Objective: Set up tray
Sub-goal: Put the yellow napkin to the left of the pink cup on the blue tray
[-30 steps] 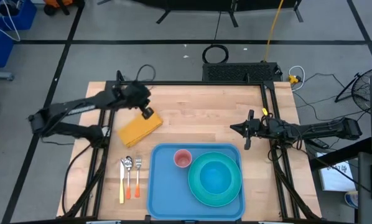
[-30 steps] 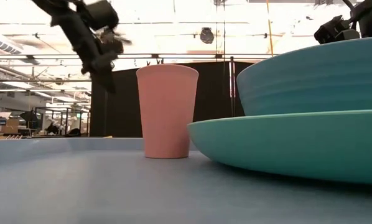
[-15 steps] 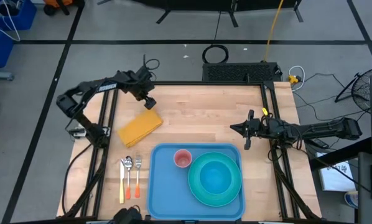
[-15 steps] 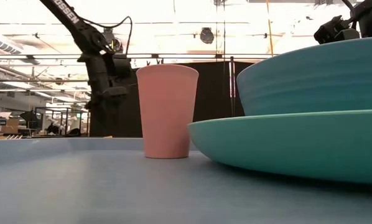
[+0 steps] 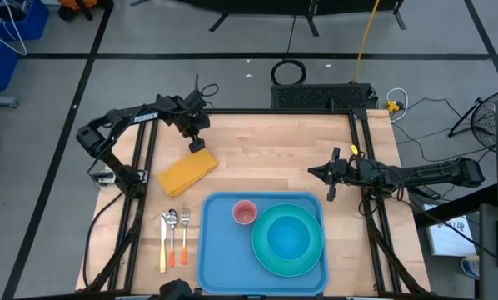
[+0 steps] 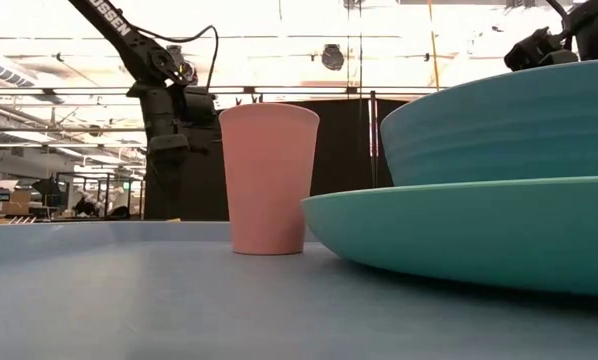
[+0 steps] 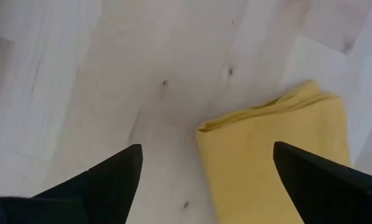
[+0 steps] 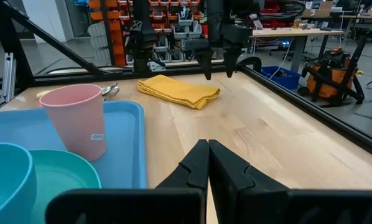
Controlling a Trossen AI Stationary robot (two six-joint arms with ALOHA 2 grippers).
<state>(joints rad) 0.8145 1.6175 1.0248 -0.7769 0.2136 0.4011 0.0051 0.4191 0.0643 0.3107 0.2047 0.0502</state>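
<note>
1. The cutlery [image 5: 173, 237] lies on the bare table [image 5: 274, 158] just beside the left rim of the tray, a knife, a fork and a spoon side by side; it is still off the tray, so that part of the setting seems yet to be done.

2. The left gripper [image 5: 197, 144] hangs over the table's far left part, just off the far corner of the yellow napkin [image 5: 186, 172]; its fingers [image 7: 111, 180] stand wide apart and hold nothing, and the left wrist view shows the cloth lying flat on the wood between and below them.

3. The napkin is folded, lies askew on the wood and is apart from the tray; I judge the step in hand to be the napkin's picking up, with the open gripper coming down to it.

4. The tray [image 5: 220, 250] sits at the near middle of the table; on it stand a pink cup [image 5: 245, 212] at its far left part and a turquoise plate [image 5: 276, 260] with a bowl [image 5: 288, 236] on top, filling its right side.

5. The right gripper [image 5: 331, 175] waits over the table's right part, beyond the tray's far right corner; its fingers [image 8: 198, 165] are pressed together and empty.

6. The next move, as I judge it, calls for the left arm to go down and grip the cloth; the napkin needs a pinch at a folded edge, since loose cloth may unfold.
</note>
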